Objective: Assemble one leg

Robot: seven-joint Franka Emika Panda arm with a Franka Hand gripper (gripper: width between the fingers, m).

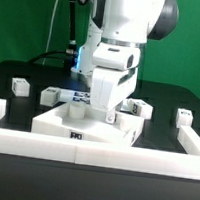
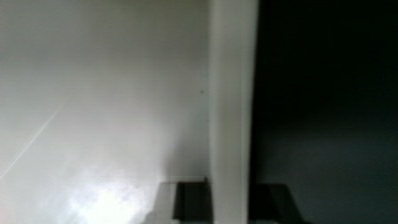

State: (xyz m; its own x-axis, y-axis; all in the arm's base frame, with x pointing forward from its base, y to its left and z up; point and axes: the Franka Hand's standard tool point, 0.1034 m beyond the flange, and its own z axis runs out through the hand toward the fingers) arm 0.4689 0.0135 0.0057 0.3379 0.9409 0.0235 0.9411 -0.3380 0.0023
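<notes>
My gripper [image 1: 110, 117] is low on the panel [image 1: 55, 124], its fingers [image 2: 189, 204] seemingly either side of the raised rim [image 2: 231, 90]. The picture is blurred, but they seem to pinch it. The leg [image 1: 139, 109] stands just beside my hand, not held, and another leg [image 1: 183, 118] sits farther out.

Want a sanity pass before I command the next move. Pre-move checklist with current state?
1. Gripper down low at the square panel: ok.
2. Jaws open or shut: nearly shut.
3. Part in the grip: seemingly the panel's raised rim.
4. Loose legs apart from the arm: ok; a leg sits at the exterior view's left, another leg at its right.
5. Panel inside the white fence: ok.
6. Wrist view usable for alignment: not ok; a blurred white surface fills most of it.
</notes>
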